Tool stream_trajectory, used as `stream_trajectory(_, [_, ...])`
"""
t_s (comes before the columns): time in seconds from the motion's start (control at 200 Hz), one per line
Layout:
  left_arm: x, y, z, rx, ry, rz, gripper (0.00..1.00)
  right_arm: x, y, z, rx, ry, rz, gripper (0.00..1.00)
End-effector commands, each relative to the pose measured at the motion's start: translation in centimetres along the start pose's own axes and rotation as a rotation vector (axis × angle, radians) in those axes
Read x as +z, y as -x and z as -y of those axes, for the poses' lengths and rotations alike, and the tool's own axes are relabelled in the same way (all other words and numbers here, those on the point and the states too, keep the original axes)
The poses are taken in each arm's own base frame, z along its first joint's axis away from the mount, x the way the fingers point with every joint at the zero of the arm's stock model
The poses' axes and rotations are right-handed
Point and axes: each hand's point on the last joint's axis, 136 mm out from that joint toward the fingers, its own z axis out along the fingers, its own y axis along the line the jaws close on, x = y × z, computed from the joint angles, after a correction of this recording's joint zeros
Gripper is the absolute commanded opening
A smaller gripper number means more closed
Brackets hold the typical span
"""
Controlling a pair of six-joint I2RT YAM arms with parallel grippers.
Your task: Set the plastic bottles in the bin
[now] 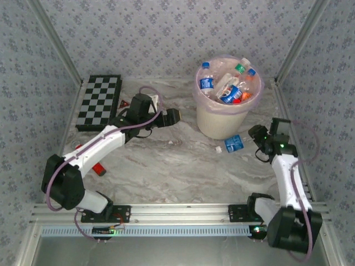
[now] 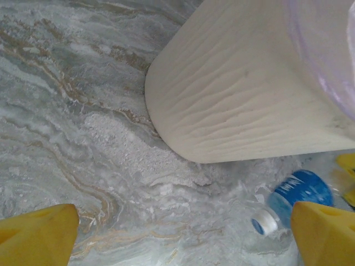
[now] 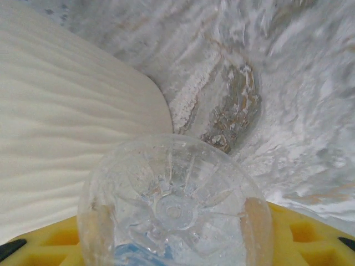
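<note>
A clear plastic bottle point(image 1: 233, 143) with a blue label and white cap is held by my right gripper above the marble table just in front of the bin point(image 1: 224, 119), a cream bucket with a pink liner. Several more bottles point(image 1: 227, 83) fill the bin. My right gripper point(image 1: 257, 136) is at the bottle's base end. In the right wrist view the bottle's clear base point(image 3: 175, 205) sits between the yellow fingers point(image 3: 310, 233), which press on both its sides, beside the bin wall point(image 3: 66, 138). My left gripper point(image 1: 176, 116) hovers open left of the bin; its wrist view shows the bin wall point(image 2: 249, 88) and that bottle point(image 2: 299, 191).
A black-and-white chequered board point(image 1: 100, 102) lies at the back left. A small red object point(image 1: 100, 170) rests by the left arm's lower link. Patterned walls and metal rails close in the table on three sides.
</note>
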Motion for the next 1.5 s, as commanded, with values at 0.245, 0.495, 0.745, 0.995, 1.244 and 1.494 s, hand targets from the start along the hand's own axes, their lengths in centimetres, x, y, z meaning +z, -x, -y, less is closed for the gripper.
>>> stream_trajectory(0.245, [-1.3,4.4,4.1,-0.032,-0.114,0.076,0.97,-13.5,2.9,-3.3,-0.308,-0.006,0.119,0.30])
stream_trajectory(0.495, [-0.6,5.8,6.4,-0.108,-0.240,0.102,0.96,-20.7,7.9,-13.9,-0.385,0.367,0.286,0.27])
stream_trajectory(0.745, [-0.3,6.2,7.8,-0.099,-0.252,0.102,0.96,-20.2,14.4,-23.3,-0.552,0.466,0.467,0.27])
stream_trajectory(0.995, [0.3,5.6,8.4,-0.073,-0.230,0.096,0.96,-11.2,15.5,-29.5,-0.798,0.359,0.416,0.26])
stream_trajectory(1.244, [1.5,5.0,8.2,-0.069,-0.225,0.067,0.96,-3.6,12.6,-29.3,-0.836,0.366,0.199,0.28])
stream_trajectory(1.494, [2.1,4.9,8.1,-0.070,-0.223,0.060,0.96,2.0,9.4,-25.9,-0.765,0.293,0.015,0.29])
